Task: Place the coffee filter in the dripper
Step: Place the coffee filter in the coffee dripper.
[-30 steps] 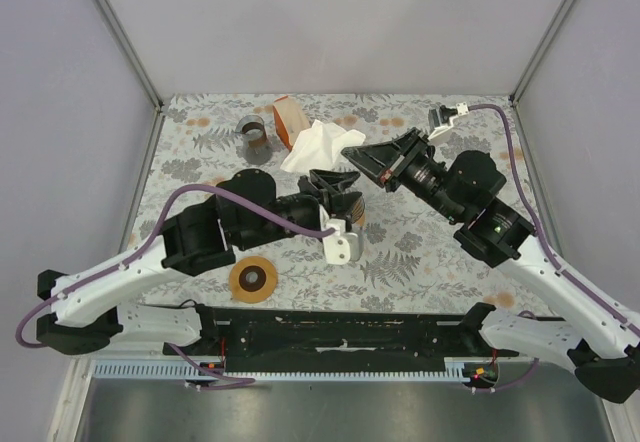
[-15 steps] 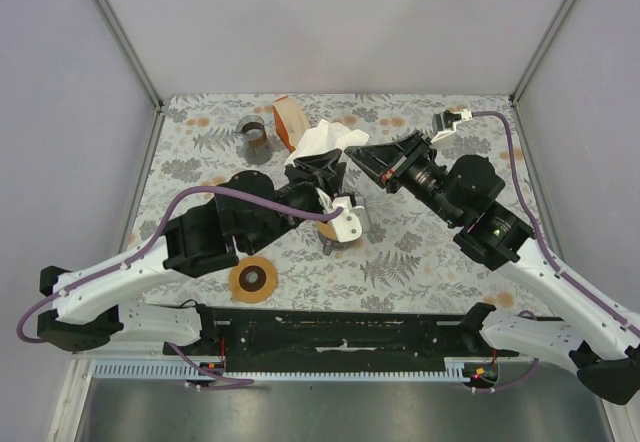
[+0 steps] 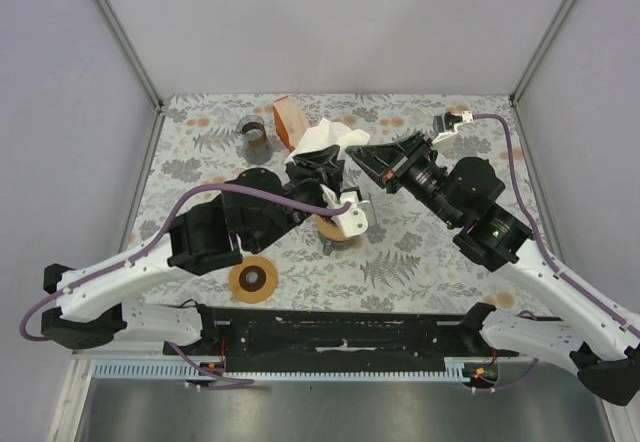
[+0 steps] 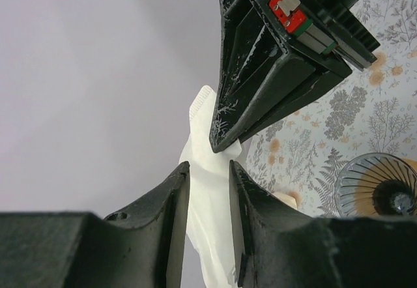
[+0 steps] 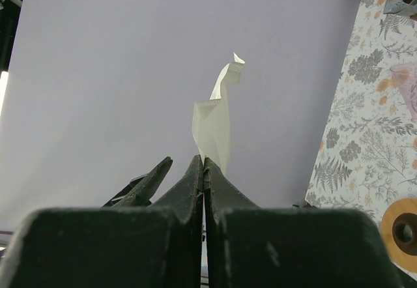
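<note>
The white paper coffee filter [image 3: 322, 140] hangs in the air above the back middle of the table, held by my right gripper only. My right gripper [image 3: 352, 150] is shut on one edge of it; in the right wrist view the filter [image 5: 214, 128] rises from the closed tips [image 5: 204, 159]. My left gripper [image 4: 208, 165] has closed in on the filter [image 4: 202, 122] from below, and the paper fills the gap between its fingertips. The glass dripper [image 3: 335, 230] stands on the table under the left wrist and shows at the lower right [image 4: 381, 187] of the left wrist view.
A clear glass jug [image 3: 254, 134] and an orange pack [image 3: 290, 120] stand at the back left. A brown disc [image 3: 254, 279] lies near the front edge. Grey walls close off the table at the back and sides.
My left gripper moved sideways to the filter and narrowed its jaws round it. The right gripper kept hold and shifted slightly.
</note>
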`<state>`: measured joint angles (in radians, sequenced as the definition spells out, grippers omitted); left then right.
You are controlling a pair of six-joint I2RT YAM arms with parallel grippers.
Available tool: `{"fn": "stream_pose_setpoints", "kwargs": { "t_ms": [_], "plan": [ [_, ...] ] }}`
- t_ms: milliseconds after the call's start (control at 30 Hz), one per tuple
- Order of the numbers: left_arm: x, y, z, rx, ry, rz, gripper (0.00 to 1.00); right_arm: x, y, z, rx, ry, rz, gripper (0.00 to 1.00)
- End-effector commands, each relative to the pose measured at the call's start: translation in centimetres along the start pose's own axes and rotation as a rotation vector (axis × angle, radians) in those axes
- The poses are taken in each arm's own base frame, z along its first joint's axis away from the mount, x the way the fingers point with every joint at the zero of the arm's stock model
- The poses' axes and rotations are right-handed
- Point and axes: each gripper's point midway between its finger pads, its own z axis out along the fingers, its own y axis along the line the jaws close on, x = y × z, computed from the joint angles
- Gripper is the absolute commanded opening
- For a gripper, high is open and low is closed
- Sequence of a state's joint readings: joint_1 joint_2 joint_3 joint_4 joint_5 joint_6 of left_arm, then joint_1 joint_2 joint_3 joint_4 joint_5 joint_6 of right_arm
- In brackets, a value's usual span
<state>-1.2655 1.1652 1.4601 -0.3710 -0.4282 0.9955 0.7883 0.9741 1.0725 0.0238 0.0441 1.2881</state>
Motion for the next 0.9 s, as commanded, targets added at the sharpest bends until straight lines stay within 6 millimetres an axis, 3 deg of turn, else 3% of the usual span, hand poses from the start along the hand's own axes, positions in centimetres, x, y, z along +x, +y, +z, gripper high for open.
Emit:
{"fn": "stream_pose_setpoints", "kwargs": {
  "t_ms": [0, 167, 300, 867],
  "plan": [
    [-1.2, 1.5, -0.7, -0.019, -0.031, -0.036, 0.38, -0.8, 1.4, -0.5, -0.050, -0.038, 0.023, 0.00],
    [-1.4, 0.0, -0.9, 0.043, -0.045, -0.040, 0.42, -0.9, 1.4, -0.8, -0.053, -0.049, 0.021, 0.00],
    [-1.3, -0.2, -0.4, 0.041, -0.026, -0.030, 0.41, -0.8, 1.6, -0.8, -0.060, -0.041, 0.021, 0.00],
    [-1.2, 1.5, -0.4, -0.040, -0.002, -0.006, 0.28, -0.4, 1.5, -0.6, -0.069, -0.029, 0.026, 0.00]
  ]
}}
